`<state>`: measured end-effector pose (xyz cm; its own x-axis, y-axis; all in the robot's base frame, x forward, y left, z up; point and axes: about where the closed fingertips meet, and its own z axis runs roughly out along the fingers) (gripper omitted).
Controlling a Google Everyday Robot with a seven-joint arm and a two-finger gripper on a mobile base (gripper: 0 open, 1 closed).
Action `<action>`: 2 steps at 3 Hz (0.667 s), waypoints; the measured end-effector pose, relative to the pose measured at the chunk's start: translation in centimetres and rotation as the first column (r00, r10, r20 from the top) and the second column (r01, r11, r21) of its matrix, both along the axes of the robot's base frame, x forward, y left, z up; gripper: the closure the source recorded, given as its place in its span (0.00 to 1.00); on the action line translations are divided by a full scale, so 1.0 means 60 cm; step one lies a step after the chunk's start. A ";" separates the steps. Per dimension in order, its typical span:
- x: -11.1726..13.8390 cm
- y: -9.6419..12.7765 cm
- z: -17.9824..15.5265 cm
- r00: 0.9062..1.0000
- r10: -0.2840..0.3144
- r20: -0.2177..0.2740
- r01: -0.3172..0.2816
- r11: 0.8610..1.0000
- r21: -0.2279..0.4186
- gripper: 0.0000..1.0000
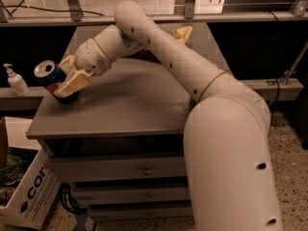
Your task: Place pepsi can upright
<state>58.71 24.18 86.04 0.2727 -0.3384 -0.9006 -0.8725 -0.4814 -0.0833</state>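
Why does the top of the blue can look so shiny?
In the camera view, dim warm light glints off the silver top of the pepsi can, tilted toward the lens; the gripper opens around it near the table edge, a dark shadow beneath.
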 end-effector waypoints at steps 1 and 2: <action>-0.001 -0.001 0.000 1.000 -0.001 -0.002 0.001 1.000 0.000 0.38; -0.001 -0.001 0.000 1.000 -0.001 -0.003 0.001 1.000 0.000 0.13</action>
<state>58.65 24.11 86.06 0.2700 -0.3386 -0.9014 -0.8732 -0.4805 -0.0811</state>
